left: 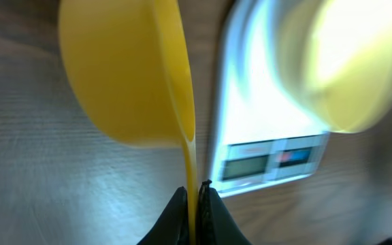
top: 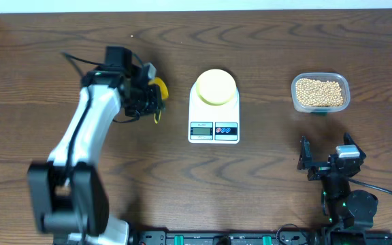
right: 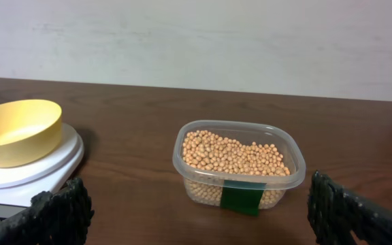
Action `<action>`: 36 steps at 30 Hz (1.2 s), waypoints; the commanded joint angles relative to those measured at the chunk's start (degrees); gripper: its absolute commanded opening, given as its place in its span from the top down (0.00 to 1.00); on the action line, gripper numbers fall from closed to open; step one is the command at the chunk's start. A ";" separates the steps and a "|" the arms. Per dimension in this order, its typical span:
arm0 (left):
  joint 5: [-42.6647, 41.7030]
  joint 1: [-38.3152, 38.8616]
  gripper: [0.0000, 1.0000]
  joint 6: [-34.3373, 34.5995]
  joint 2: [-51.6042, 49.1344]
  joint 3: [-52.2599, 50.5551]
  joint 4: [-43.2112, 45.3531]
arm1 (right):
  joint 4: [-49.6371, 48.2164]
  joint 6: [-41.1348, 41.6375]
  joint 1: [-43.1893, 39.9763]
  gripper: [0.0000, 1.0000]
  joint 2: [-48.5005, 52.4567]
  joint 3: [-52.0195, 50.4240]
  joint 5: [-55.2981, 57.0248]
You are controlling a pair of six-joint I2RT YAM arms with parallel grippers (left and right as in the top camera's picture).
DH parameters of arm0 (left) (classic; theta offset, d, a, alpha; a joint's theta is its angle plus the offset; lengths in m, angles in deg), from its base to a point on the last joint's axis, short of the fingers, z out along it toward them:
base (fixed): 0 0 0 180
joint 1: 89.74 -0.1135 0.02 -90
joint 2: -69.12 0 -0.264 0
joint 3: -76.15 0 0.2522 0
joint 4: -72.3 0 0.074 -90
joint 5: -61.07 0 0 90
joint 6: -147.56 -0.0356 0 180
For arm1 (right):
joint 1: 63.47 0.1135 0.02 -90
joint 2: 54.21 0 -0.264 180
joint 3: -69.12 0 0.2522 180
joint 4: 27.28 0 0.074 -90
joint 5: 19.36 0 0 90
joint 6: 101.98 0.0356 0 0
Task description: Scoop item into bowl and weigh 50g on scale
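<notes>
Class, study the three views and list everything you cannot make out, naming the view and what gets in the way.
1. Scale display reading: too small overhead, blurred in the left wrist view.
2. Inside of the scoop: the left wrist view shows only its outer wall; overhead, the left arm covers most of it.
3. Any print on the tub label: too small in the right wrist view.

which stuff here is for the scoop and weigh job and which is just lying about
for the job: beans, clear tub, yellow scoop, pale bowl, scale
lying about: only a tiny pale speck on the table
</notes>
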 commanded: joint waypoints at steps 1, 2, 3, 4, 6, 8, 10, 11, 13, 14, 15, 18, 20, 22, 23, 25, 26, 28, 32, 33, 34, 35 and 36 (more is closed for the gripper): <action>-1.84 0.02 0.93 11.28 7.89 -0.09 -0.15 | 0.24 0.55 0.39 0.01 -0.35 -0.07 0.42; -1.84 0.02 0.93 13.05 9.44 -0.09 -0.15 | 0.24 0.55 0.39 0.01 -0.35 -0.07 0.42; -1.84 0.02 0.93 14.34 11.15 -0.09 -0.13 | 0.24 0.55 0.39 0.01 -0.35 -0.07 0.42; -1.86 0.02 0.93 14.49 13.86 -0.09 -0.15 | 0.24 0.55 0.39 0.01 -0.35 -0.07 0.42; -2.14 0.02 0.93 14.51 16.06 -0.09 -0.17 | 0.24 0.55 0.39 0.01 -0.35 -0.07 0.42; -4.24 0.02 0.92 14.78 17.94 -0.09 -0.13 | 0.24 0.55 0.39 0.01 -0.35 -0.07 0.42; -6.51 0.02 0.93 16.63 19.63 -0.09 0.11 | 0.24 0.55 0.39 0.01 -0.35 -0.07 0.42; -7.21 0.02 0.93 17.55 20.35 -0.09 0.31 | 0.24 0.55 0.39 0.01 -0.35 -0.07 0.42; -7.19 0.02 0.93 19.52 21.42 -0.09 0.48 | 0.24 0.55 0.39 0.01 -0.35 -0.07 0.42; -7.19 0.02 0.93 20.68 21.84 -0.09 0.48 | 0.24 0.55 0.39 0.01 -0.35 -0.07 0.42; -7.21 0.02 0.93 21.75 22.08 -0.09 0.48 | 0.24 0.55 0.39 0.01 -0.35 -0.07 0.42; -9.01 0.02 0.93 22.82 22.23 -0.09 0.50 | 0.24 0.55 0.39 0.01 -0.35 -0.07 0.42; -10.27 0.02 0.93 22.82 22.23 -0.11 0.52 | 0.24 0.55 0.39 0.01 -0.35 -0.07 0.42; -12.22 0.04 0.93 22.82 22.23 -0.11 0.85 | 0.09 0.61 0.39 0.01 -0.35 -0.07 -0.09; -13.03 0.04 0.93 22.80 22.23 -0.11 0.98 | 0.04 1.68 0.39 0.01 -0.35 -0.07 -1.27; -14.78 0.04 0.93 22.75 22.23 -0.11 1.60 | -1.01 7.63 0.39 0.01 -0.35 -0.07 -7.74; -15.63 0.11 0.93 22.40 22.23 -0.11 1.95 | -1.18 11.56 0.39 0.01 -0.35 -0.07 -12.66; -17.99 0.20 0.93 20.74 22.23 -0.11 2.97 | -1.29 16.52 0.39 0.01 -0.35 -0.07 -19.41; -21.42 0.96 0.93 18.86 22.23 -0.11 5.86 | -5.05 24.85 0.39 0.01 -0.35 -0.07 -20.61; -21.86 1.22 0.92 18.82 22.23 -0.11 6.60 | -6.45 26.73 0.39 0.01 -0.35 -0.07 -20.65; -22.21 1.49 0.93 18.67 22.23 -0.11 7.34 | -8.11 28.59 0.39 0.01 -0.35 -0.07 -20.70; -22.21 1.81 0.93 18.67 22.23 -0.11 8.04 | -10.32 29.99 0.39 0.01 -0.35 -0.07 -21.05; -22.18 2.23 0.93 18.69 22.23 -0.11 8.83 | -13.11 30.47 0.39 0.01 -0.35 -0.07 -21.55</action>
